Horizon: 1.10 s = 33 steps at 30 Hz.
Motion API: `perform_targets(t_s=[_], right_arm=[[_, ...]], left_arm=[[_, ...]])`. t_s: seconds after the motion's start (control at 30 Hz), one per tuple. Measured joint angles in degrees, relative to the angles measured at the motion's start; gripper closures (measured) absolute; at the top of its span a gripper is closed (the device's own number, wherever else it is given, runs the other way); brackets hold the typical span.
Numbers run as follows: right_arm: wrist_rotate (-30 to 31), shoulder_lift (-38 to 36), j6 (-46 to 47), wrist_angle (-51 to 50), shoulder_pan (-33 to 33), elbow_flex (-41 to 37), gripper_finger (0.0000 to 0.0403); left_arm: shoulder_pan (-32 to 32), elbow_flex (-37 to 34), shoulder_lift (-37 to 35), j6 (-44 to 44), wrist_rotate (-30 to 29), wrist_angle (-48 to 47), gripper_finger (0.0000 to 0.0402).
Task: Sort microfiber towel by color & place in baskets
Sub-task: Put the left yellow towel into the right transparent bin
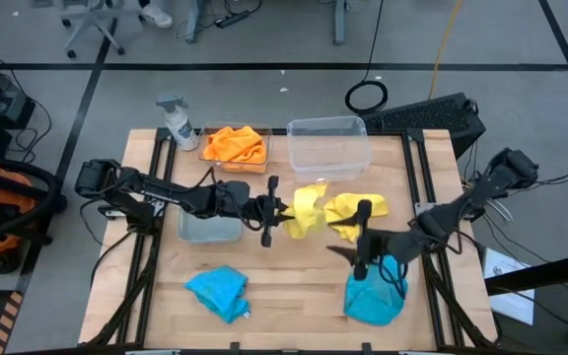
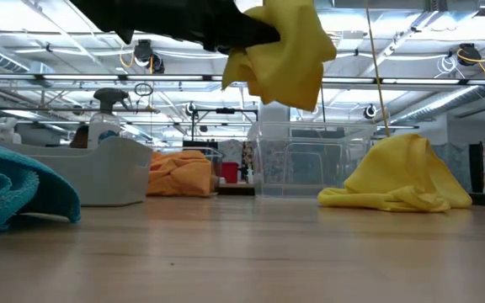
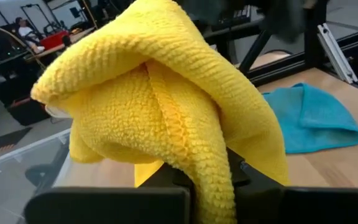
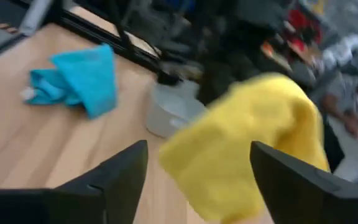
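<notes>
My left gripper reaches in from the table's left and is shut on a yellow towel, which shows high in the low view. A second yellow towel lies heaped on the table beside it. My right gripper is open and hovers near that heap, just beyond a blue towel. Another blue towel lies near the front edge. Orange towels fill the far-left basket. A clear basket stands empty at the far edge. A third basket sits under my left arm. My left gripper pinches the yellow towel between its two fingers at a bunched fold, coming in level from the table's left. Several layers bulge up and drape over the fingertips. The towel is lifted clear of the table and hangs below the fingers.
A white spray bottle stands at the far-left corner beside the orange basket. Bare wood lies between the two blue towels. Black rails run along the table's sides.
</notes>
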Motion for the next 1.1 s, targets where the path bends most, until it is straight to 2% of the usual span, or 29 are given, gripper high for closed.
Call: perform_targets(t_s=[0.2, 0.43, 0.53, 0.63, 0.87, 1.03, 1.1], right_arm=[[0.8, 5.1, -9.4, 14.8, -0.6, 0.0, 0.0081], [3.6, 9.0, -12.7, 16.9, -6.5, 0.0, 0.0070], [2.1, 9.2, -12.5, 16.5, -8.3, 0.0, 0.0083], [-2.4, 9.1, -11.1, 16.3, -9.9, 0.0, 0.0107], [-7.6, 9.1, -0.3, 10.4, -13.7, 0.0, 0.0173], [-12.0, 9.1, 0.6, 8.9, -14.9, 0.0, 0.0197], [-12.0, 9.1, 0.6, 9.0, -15.0, 0.0, 0.0218]], left_arm=[[0.0, 0.0, 0.0, 0.0, 3.1, 0.3, 0.0380], [-0.5, 0.0, 0.0, 0.0, 5.7, 0.5, 0.0379], [-0.4, 0.0, 0.0, 0.4, 5.8, 0.5, 0.0379], [-0.4, 0.0, 0.0, 0.5, 5.8, 0.5, 0.0379], [-0.9, -0.1, 0.0, 2.3, 5.7, 0.5, 0.0379], [-1.7, -0.1, 0.0, 3.6, 5.6, 1.0, 0.0379], [-1.7, -0.1, 0.0, 3.6, 5.6, 1.1, 0.0379]])
